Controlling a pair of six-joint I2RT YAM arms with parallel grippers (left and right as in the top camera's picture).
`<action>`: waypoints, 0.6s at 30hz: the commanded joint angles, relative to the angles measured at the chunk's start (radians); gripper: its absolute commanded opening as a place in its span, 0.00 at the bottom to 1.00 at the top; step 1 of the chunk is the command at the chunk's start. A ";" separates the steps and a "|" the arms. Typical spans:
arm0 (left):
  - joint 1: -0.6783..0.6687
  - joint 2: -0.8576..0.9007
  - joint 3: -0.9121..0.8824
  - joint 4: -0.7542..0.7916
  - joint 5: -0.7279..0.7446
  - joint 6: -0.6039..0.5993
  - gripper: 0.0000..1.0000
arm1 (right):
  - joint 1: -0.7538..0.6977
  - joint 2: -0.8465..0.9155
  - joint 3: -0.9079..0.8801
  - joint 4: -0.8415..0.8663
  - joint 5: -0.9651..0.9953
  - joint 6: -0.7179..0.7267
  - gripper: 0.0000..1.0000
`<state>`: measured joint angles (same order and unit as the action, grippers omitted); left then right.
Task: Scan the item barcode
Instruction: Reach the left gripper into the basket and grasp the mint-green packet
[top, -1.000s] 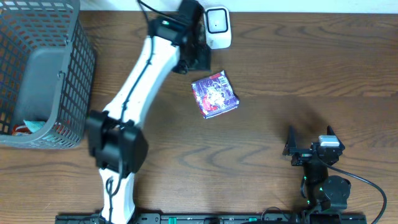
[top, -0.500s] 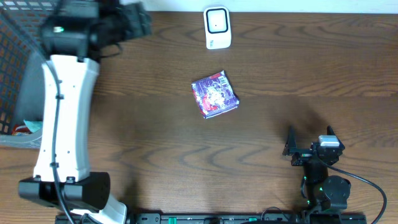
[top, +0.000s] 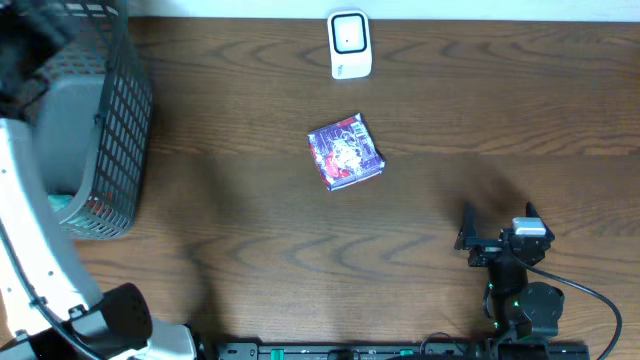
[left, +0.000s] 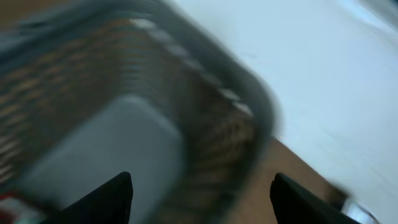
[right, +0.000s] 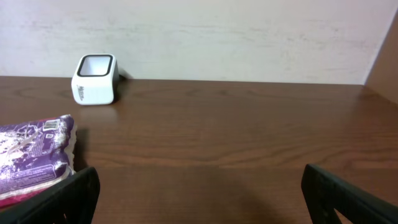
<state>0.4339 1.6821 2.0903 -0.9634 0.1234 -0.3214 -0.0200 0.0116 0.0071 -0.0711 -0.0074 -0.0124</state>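
The item, a purple printed packet (top: 345, 152), lies flat near the table's middle, with a small barcode label at its far edge. It also shows at the left edge of the right wrist view as the packet (right: 34, 158). The white scanner (top: 349, 45) stands at the back centre, a short way behind it, and the scanner (right: 95, 79) faces up. My left gripper (left: 202, 199) hangs open and empty over the grey basket (left: 205, 93); that view is motion-blurred. My right gripper (top: 497, 235) rests open at the front right, well clear of the packet.
The grey wire basket (top: 120, 110) fills the back left corner, with a few things low inside it. My left arm's white link (top: 30, 230) runs along the table's left edge. Bare brown tabletop lies between the packet and my right gripper.
My left arm has swung from beside the scanner at the back centre over to the basket at the far left. The packet, the scanner and my right arm have not moved.
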 joint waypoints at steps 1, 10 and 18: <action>0.067 0.036 0.002 -0.023 -0.095 -0.067 0.71 | 0.008 -0.006 -0.002 -0.004 0.001 -0.011 0.99; 0.144 0.193 -0.005 -0.130 -0.099 -0.124 0.72 | 0.008 -0.006 -0.002 -0.005 0.001 -0.011 0.99; 0.144 0.325 -0.006 -0.273 -0.315 -0.320 0.72 | 0.008 -0.006 -0.002 -0.005 0.001 -0.011 0.99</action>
<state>0.5743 1.9793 2.0861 -1.2091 -0.0620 -0.5335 -0.0200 0.0116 0.0071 -0.0711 -0.0074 -0.0124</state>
